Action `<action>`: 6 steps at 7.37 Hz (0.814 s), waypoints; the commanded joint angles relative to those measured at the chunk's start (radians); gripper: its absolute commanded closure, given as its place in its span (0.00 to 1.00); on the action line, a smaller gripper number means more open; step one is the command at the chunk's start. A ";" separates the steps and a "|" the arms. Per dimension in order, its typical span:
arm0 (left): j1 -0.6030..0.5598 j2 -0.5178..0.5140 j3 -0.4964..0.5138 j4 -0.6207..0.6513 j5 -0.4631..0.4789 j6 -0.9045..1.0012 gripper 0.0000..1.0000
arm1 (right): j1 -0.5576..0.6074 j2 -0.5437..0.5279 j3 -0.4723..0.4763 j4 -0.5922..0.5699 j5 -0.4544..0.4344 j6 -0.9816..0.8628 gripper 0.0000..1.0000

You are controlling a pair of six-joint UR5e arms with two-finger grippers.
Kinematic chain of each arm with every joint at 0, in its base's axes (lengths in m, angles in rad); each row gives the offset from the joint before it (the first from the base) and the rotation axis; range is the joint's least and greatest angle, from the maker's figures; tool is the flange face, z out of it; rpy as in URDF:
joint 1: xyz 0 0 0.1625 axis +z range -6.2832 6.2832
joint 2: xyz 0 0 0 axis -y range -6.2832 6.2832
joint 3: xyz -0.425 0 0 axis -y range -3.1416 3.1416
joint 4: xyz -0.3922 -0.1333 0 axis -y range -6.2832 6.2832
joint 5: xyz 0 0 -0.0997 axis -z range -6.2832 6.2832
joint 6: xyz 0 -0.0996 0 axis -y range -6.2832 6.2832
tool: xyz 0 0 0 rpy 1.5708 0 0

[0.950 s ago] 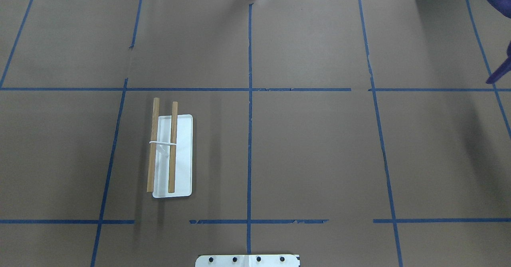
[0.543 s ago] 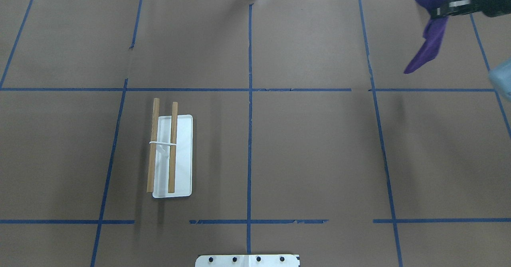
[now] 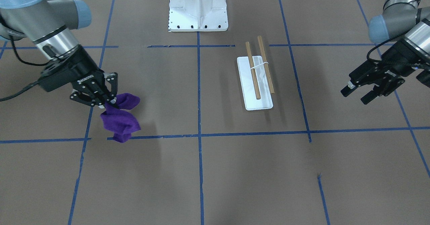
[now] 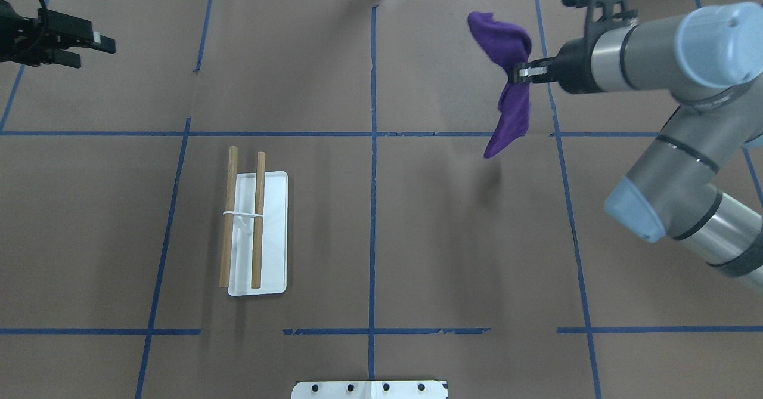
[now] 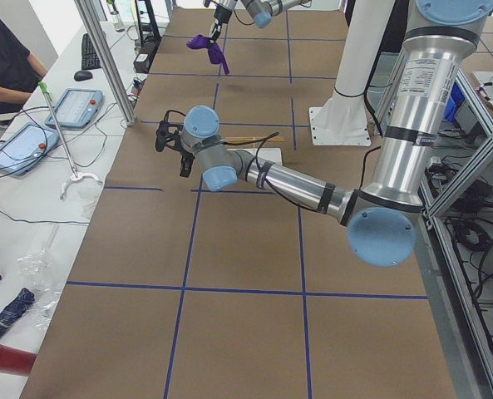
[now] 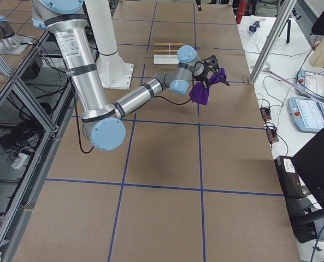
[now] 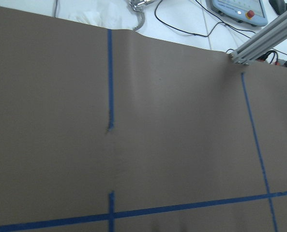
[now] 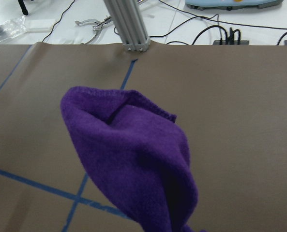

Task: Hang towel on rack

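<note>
My right gripper (image 4: 521, 72) is clenched on the purple towel (image 4: 514, 113), aloft near the tabletop's far edge, right of centre. Soft and light, it hangs bunched from a mid-cloth pinch; my left gripper (image 4: 98, 53), spread and empty, could take a free corner

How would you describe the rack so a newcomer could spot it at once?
On the brown table, find the blue tape line running down the middle in the overhead view. The rack stands left of it. It alone pairs a white tray base with two parallel wooden rods.
</note>
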 commanded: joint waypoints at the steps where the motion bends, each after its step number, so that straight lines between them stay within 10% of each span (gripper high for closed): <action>1: 0.121 -0.121 -0.001 -0.017 0.019 -0.248 0.00 | -0.137 0.154 0.031 -0.164 -0.077 -0.008 1.00; 6: 0.351 -0.311 -0.007 -0.020 0.192 -0.561 0.00 | -0.232 0.268 0.054 -0.396 -0.216 -0.070 1.00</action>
